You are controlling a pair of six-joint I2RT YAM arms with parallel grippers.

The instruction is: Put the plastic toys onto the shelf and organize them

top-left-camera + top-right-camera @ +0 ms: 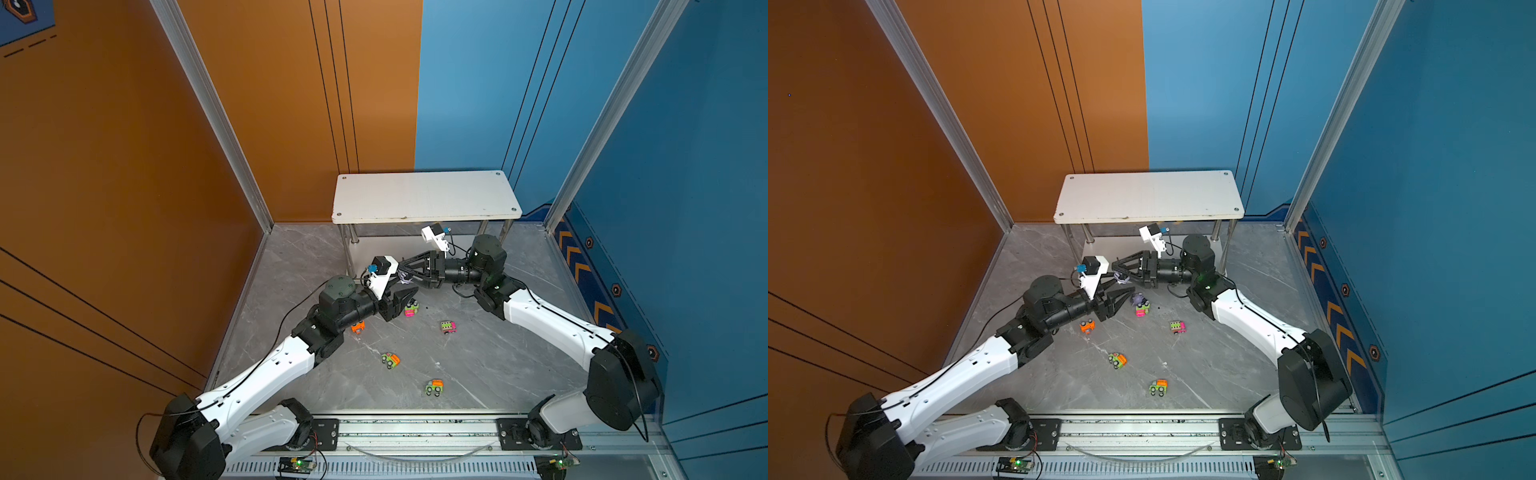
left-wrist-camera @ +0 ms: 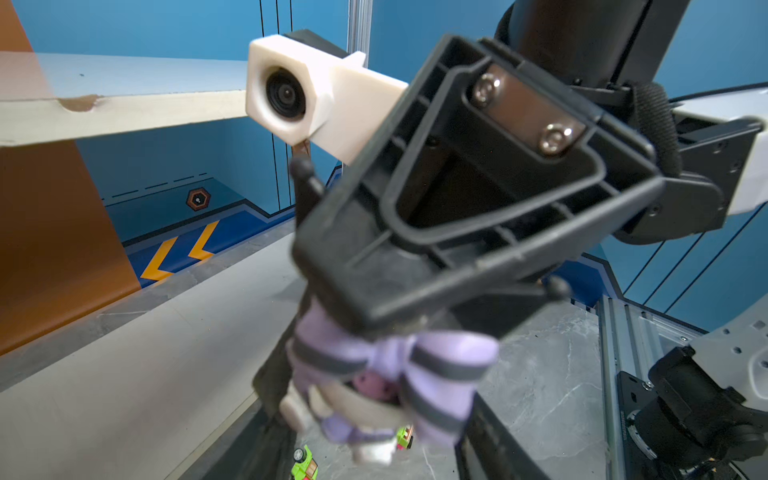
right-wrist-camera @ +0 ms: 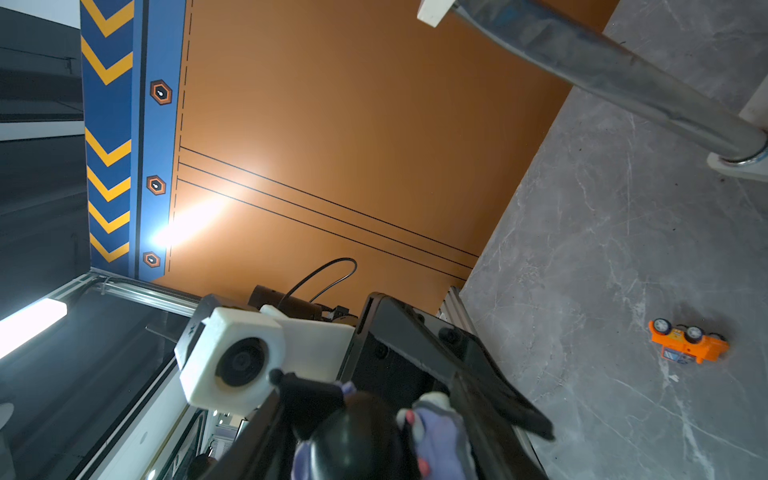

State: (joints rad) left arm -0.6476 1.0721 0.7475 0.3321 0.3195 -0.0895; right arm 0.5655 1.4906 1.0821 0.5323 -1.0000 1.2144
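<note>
Held figurine: black-and-purple figurine (image 2: 386, 374), aloft on the near side of the shelf, over the table, between both grippers.
Right gripper (image 1: 402, 271): fingers partly closed on the held figurine, carrying it.
Left gripper (image 1: 1123, 285): fingers half open on either side of the same toy; whether they press on it cannot be told.
Loose toys: second figurine (image 1: 1137, 299) touching a pink-green car (image 1: 1142, 310); orange car (image 1: 357, 327) tipped over; pink car (image 1: 448, 327); two green-orange trucks (image 1: 390, 359) (image 1: 434, 387), nearer.
Shelf (image 1: 424, 195): far centre, top board bare.
Table (image 1: 498, 353): grey marble.
Risk: a likely handover; if one gripper lets go before the other grips firmly, the toy drops among the cars.
</note>
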